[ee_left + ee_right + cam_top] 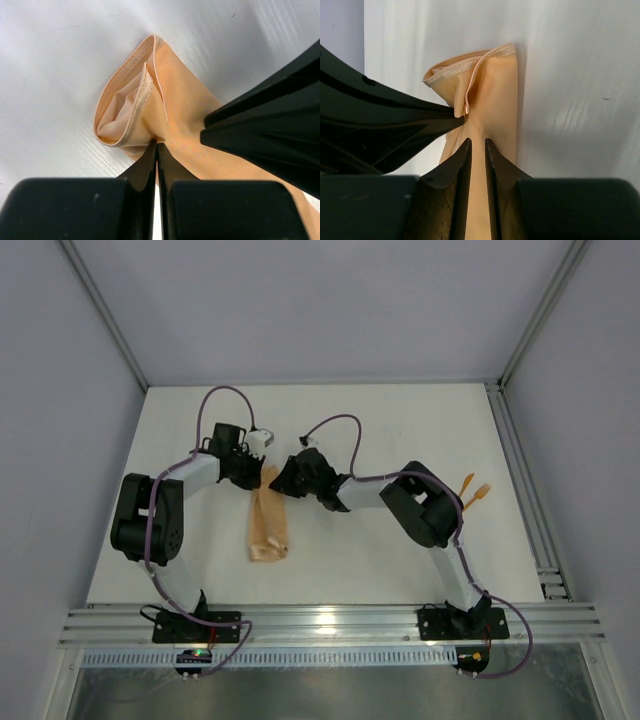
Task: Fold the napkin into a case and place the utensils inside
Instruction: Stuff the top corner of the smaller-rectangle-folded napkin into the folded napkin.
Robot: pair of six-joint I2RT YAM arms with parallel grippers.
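Note:
The peach-orange napkin (268, 530) lies as a narrow folded case on the white table, its long side running away from me. At its far end the layers gape into a pocket mouth (122, 112). My left gripper (262, 475) is shut on a cloth layer at that mouth; in the left wrist view its tips (157, 145) meet on the fabric. My right gripper (280, 478) is just beside it, and its jaws (477, 142) stand a narrow gap apart with napkin (495, 85) showing between them. Two orange utensils (473, 490) lie at the right, partly behind the right arm.
The white table (350, 430) is bounded by grey walls, a metal rail along the near edge (330, 625) and another down the right side (520, 470). The right arm's elbow (425, 505) sits between the case and the utensils.

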